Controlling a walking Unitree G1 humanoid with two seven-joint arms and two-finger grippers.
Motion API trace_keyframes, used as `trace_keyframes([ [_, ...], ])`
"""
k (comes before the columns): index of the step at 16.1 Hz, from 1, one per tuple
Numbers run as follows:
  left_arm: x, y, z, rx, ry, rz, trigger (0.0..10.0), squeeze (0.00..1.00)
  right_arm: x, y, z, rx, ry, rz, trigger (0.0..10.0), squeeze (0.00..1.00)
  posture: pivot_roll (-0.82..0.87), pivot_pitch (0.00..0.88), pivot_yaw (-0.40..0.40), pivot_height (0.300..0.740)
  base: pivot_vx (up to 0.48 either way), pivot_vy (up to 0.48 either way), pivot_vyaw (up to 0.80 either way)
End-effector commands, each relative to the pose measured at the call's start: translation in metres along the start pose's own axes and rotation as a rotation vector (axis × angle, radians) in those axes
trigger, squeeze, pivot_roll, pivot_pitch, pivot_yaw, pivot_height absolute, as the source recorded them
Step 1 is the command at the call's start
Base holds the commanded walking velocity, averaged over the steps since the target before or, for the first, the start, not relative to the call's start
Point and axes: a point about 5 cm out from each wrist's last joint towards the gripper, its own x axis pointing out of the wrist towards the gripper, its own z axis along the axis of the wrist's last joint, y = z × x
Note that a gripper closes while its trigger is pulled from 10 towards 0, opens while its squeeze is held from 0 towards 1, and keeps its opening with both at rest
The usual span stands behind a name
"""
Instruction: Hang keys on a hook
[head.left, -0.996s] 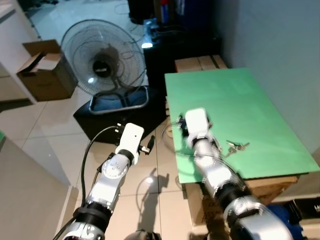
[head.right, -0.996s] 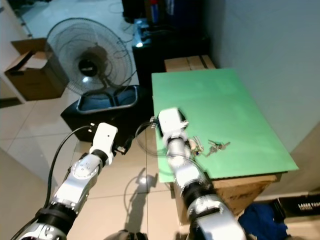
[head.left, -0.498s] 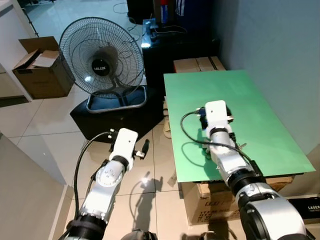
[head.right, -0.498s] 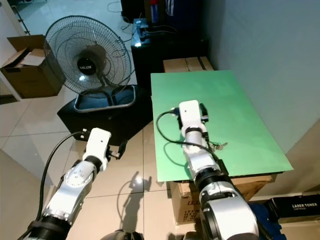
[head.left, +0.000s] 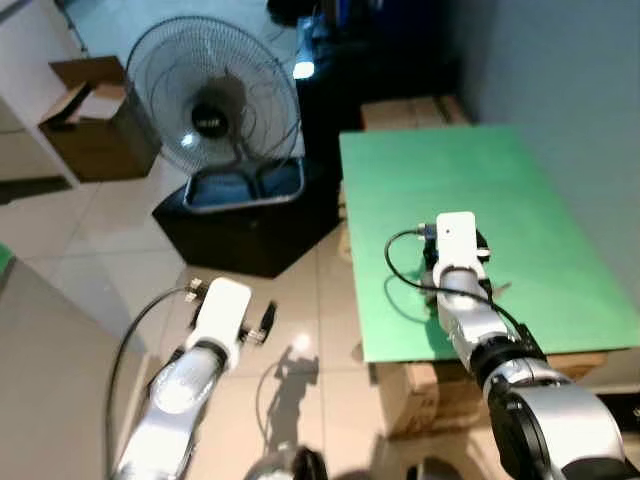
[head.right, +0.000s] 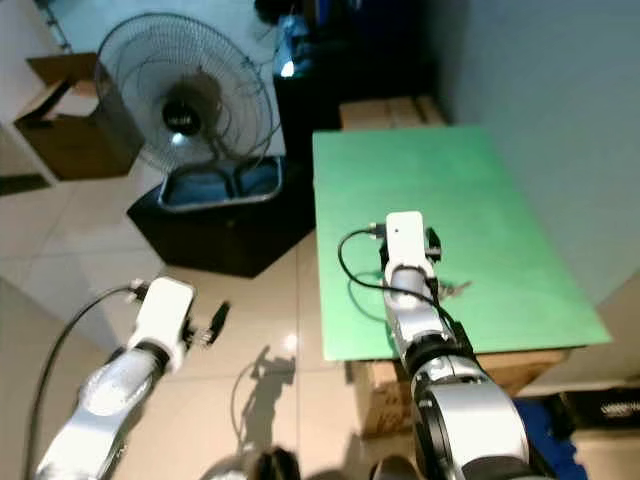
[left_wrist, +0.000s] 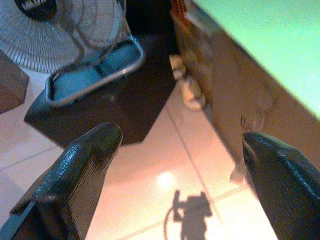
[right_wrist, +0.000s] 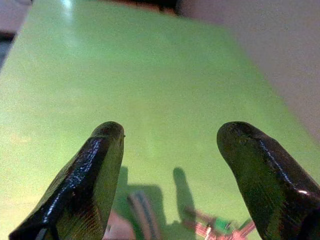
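The right end effector (right_wrist: 167, 175) has come lower over the green surface (head.left: 470, 190) within the last second, fingers spread wide and empty. The keys (right_wrist: 215, 227) lie well below it, so a grasp is not yet close; beyond, bare green.

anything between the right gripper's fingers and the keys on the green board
Nothing. In the right wrist view the right gripper is open over the bare green board, with the keys well below its fingertips.
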Motion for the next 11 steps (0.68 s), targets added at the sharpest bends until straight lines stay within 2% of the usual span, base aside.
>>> trace_keyframes([
  [1,-0.004,0.003,0.002,0.008,0.004,-0.005,10.0,0.00,-0.002,0.004,-0.003,0.002,0.024,0.004,10.0,0.00,0.02,0.173,0.167,0.723,0.000,0.000,0.00],
  [3,-0.018,0.002,0.001,0.016,0.035,-0.024,10.0,0.00,-0.005,0.005,-0.014,0.016,0.063,-0.002,10.0,0.00,0.03,0.210,0.188,0.723,0.000,0.000,0.00],
  [11,-0.036,0.006,0.004,0.038,0.083,-0.039,10.0,0.00,-0.017,0.011,-0.038,0.035,0.143,-0.023,10.0,0.00,0.06,0.228,0.201,0.723,0.000,0.000,0.00],
])
